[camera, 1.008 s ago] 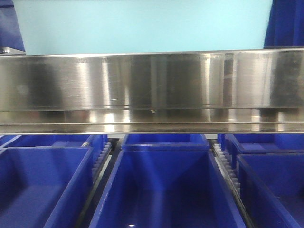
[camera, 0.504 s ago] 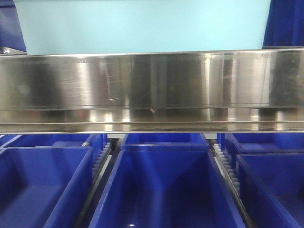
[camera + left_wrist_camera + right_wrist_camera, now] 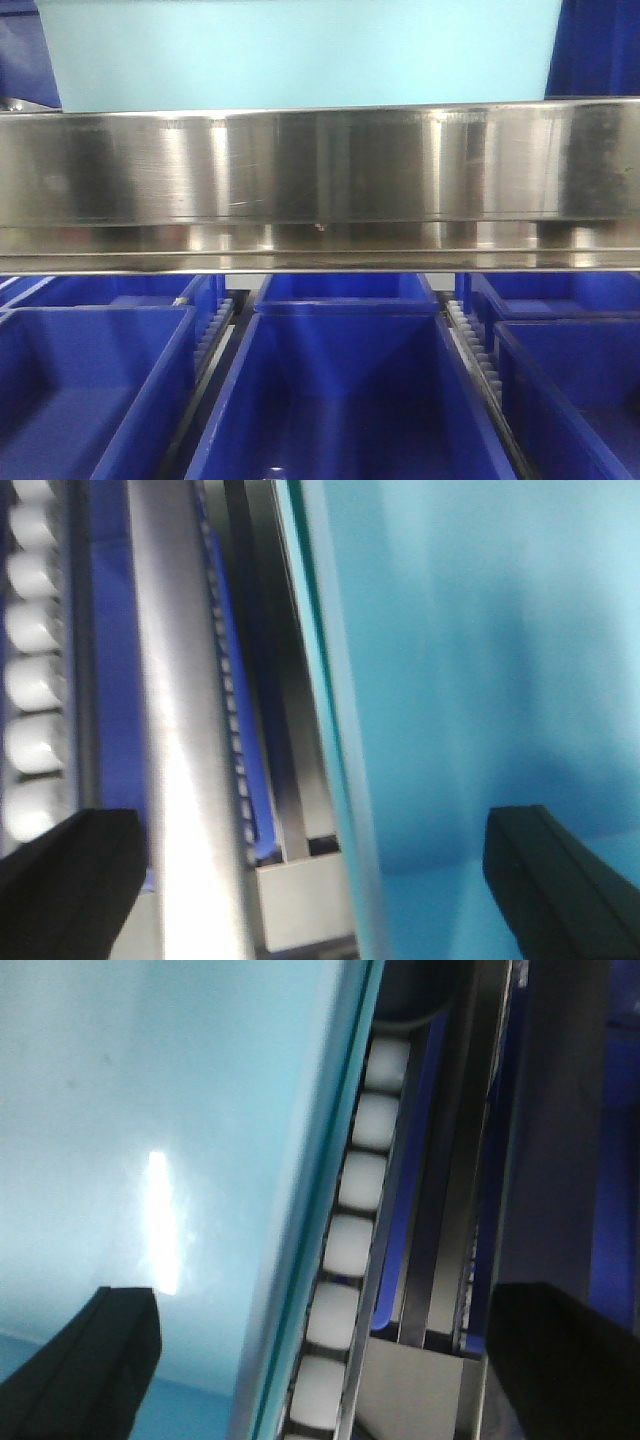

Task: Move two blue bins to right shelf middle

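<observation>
Straddling smooth pale-blue bin (image 3: 300, 50) wall | left fingers (image 3: 70, 880) spread | right fingers (image 3: 100, 1350) spread | glossy brushed-steel shelf rail (image 3: 320, 170)

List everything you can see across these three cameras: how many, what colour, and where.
Pale blue bin: one, light cyan, above and behind the rail at the top of the front view; a pale blue wall also shows in both wrist views.
Steel front rail: one, shiny silver, across the middle of the front view.
Dark blue bins: about six, partly seen, royal blue, in three lanes below the rail.
Roller tracks: two, white, between those lanes.
White rollers: two rows, white, beside the pale bin.
Left claw: one, black, open, with the bin's edge between its fingers.
Right claw: one, black, open, with the bin's edge between its fingers.
</observation>
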Available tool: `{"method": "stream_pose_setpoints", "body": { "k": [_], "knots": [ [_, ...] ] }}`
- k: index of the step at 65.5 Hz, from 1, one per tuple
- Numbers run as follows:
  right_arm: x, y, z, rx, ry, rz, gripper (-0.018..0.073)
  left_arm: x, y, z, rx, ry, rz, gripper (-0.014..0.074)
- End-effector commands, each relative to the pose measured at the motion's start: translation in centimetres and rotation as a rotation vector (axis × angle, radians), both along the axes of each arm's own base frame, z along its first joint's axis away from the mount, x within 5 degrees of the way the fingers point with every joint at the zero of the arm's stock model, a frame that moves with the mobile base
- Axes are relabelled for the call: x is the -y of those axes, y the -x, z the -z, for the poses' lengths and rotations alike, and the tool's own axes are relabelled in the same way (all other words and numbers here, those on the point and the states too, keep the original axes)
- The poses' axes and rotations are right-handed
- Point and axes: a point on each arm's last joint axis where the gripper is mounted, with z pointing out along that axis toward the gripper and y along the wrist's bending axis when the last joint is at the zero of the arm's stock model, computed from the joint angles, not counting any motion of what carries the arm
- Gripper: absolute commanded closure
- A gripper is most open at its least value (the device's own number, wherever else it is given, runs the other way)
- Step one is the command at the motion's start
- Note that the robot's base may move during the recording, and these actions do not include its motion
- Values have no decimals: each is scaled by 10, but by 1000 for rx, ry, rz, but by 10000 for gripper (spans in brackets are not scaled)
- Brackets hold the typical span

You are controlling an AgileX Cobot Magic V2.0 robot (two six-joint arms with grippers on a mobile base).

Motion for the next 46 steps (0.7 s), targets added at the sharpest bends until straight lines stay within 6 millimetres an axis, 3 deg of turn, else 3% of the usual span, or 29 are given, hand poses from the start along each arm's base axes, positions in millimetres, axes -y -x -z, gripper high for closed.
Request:
{"method": "stream_pose_setpoints", "body": {
  "k": [1, 33, 40, 46],
  "knots": [
    [-2, 6, 1, -6, -9, -9, 22, -2, 3, 0, -18, 41, 1, -1],
    [-16, -8, 45, -13, -15, -3, 34, 0, -4, 33, -37, 64, -4, 13],
    [-17, -12, 49, -13, -15, -1, 148, 1, -6, 32, -14, 74, -2, 96],
    [-18, -14, 50, -5, -18, 1, 347, 2, -7, 32, -2, 83, -2, 287]
  ]
}}
